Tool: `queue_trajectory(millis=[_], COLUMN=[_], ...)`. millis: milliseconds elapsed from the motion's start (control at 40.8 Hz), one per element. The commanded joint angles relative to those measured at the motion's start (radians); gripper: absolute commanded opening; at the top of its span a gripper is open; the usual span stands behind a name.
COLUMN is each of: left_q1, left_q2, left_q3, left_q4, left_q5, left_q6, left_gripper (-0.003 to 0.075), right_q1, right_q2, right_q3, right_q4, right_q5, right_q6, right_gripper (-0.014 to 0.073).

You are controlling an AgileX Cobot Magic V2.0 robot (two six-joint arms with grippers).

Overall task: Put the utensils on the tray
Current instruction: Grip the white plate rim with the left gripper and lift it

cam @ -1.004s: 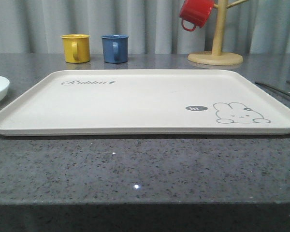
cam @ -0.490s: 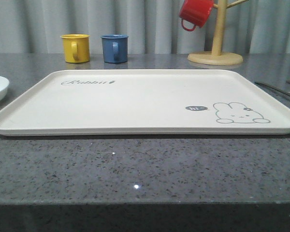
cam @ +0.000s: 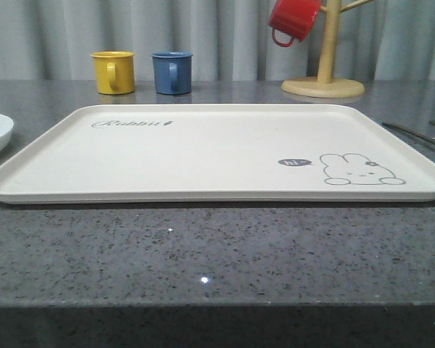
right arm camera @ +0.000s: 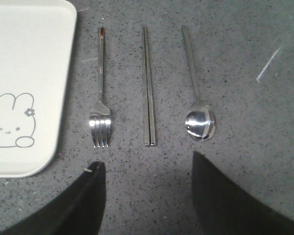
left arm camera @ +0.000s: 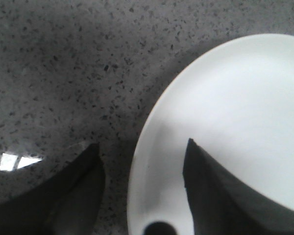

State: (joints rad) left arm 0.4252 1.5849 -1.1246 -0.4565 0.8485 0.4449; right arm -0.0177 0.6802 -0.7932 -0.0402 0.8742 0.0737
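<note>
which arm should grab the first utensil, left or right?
Right, most likely. The right gripper hangs open over the fork, chopsticks and spoon, lying on the counter beside the tray. The left gripper is open over the white plate.

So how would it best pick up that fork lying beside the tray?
Probably from straight above, closing on the fork at its narrow, straight handle, fingers either side. It lies flat on the counter, and the chopsticks leave room beside it. The right gripper hangs open nearby.
</note>
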Motion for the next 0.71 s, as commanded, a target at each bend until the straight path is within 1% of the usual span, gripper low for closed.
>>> queue_trajectory(millis=[0,196,367,514,588,686], left_q1=[-0.004,-0.004,-0.004,-0.004,-0.004,-0.004], left_q2=[-0.034,-0.034,-0.034,-0.034,-0.040,-0.060], left_q3=[-0.031,-0.031,-0.031,-0.031,-0.038,-0.056], left_q4=[-0.032,0.012,0.034,0.031,-0.003,-0.070], left_q5=[-0.005,0.025,0.029,0.046,0.054,0.082], left_q6=[0.002,0.002,0.002,0.002,0.003,0.058], left_gripper=[0.0249,0.0092,-0.0020,-0.0018,-0.0018,-0.0018], right_q1=[-0.004,-0.004,-0.004,-0.004,-0.004,-0.004], right_q2=[0.009,0.009,0.009,0.009,0.009,0.009], right_q3=[-0.034,-0.034,-0.034,-0.034,-0.034,-0.034], right_q4=[-0.005,-0.005,-0.005,-0.005,-0.005,-0.005], right_q5=[-0.055,-0.055,-0.055,-0.055,-0.055,-0.055], right_q6=[-0.007,-0.007,-0.007,-0.007,-0.007,-0.007], right_gripper=[0.0423,0.0423,0.0423,0.0423,0.0423,0.0423])
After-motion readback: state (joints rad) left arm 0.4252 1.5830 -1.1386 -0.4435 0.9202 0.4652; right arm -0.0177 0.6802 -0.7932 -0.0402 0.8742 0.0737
